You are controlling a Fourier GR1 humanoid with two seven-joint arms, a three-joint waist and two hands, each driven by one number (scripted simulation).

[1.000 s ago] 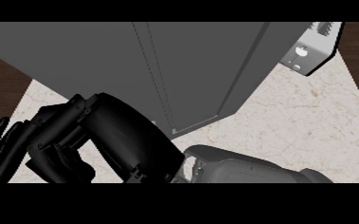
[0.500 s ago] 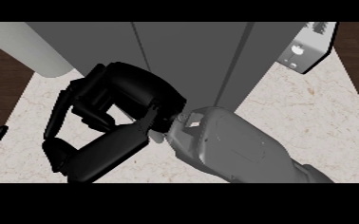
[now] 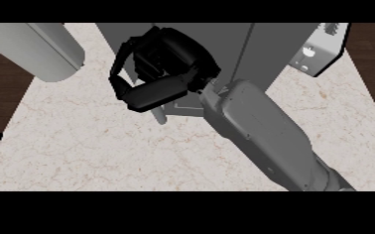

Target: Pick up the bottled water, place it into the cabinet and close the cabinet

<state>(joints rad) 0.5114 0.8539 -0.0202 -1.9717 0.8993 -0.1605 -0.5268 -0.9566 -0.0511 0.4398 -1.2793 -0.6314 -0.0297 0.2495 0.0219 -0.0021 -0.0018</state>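
Head view: steeply down onto a pale marbled surface (image 3: 88,148) with dark floor at both side edges.
Right hand (image 3: 164,67): black, high in the middle of the view, set against the front of the grey cabinet (image 3: 234,49).
Fingers (image 3: 121,79): curled downward and inward at the hand's left side; thumb-like part lying across below them, pointing lower left.
Grip: fingers drawn together in a curl; cannot tell whether anything sits inside, since the hand hides its own inner side.
Right forearm (image 3: 264,134): grey, running from the lower right edge up and left to the wrist just beside the cabinet's lower front edge.
Cabinet: dark grey box reaching the top of the view, with a vertical seam to the right of the hand.
Pale sliver (image 3: 159,115): small light grey piece just below the hand, at the cabinet's lower edge; identity unclear.
Bottled water: not to be made out anywhere; possibly covered by the hand, cannot tell.
Grey rounded body (image 3: 44,49): light grey, at the upper left, well apart from the hand.
White panel (image 3: 322,49): at the upper right beside the cabinet, tilted, with small dark marks on its face.
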